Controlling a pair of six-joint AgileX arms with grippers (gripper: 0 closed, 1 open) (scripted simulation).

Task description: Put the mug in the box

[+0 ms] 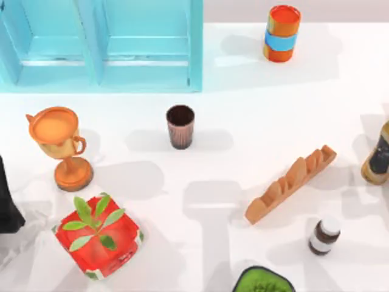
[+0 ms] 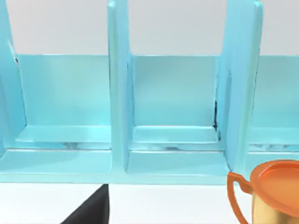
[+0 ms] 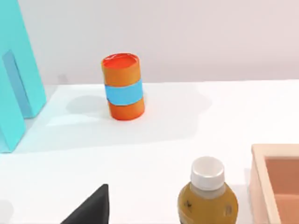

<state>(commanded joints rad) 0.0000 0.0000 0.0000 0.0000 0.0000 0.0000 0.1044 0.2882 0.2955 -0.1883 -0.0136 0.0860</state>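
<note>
The mug (image 1: pixel 180 126), a small reddish-brown ribbed cup with a dark inside, stands upright near the table's middle, just in front of the box. The box (image 1: pixel 146 76) is a cyan open case with dividers at the back left, and its compartments (image 2: pixel 175 93) face the left wrist view. My left arm (image 1: pixel 7 201) sits at the table's left edge, well left of the mug, and a black part of the left gripper (image 2: pixel 91 210) shows low in its wrist view. A black part of my right gripper (image 3: pixel 91 210) shows in the right wrist view, facing the back right of the table.
An orange goblet (image 1: pixel 61 146) stands left of the mug. A red planter (image 1: pixel 97 237) sits front left. An orange cylinder with a blue band (image 1: pixel 281 33) is back right. A wooden rack (image 1: pixel 292 182), a yellow bottle (image 1: pixel 378 155), a small jar (image 1: pixel 324 235) and a green bowl (image 1: pixel 262 281) occupy the right and front.
</note>
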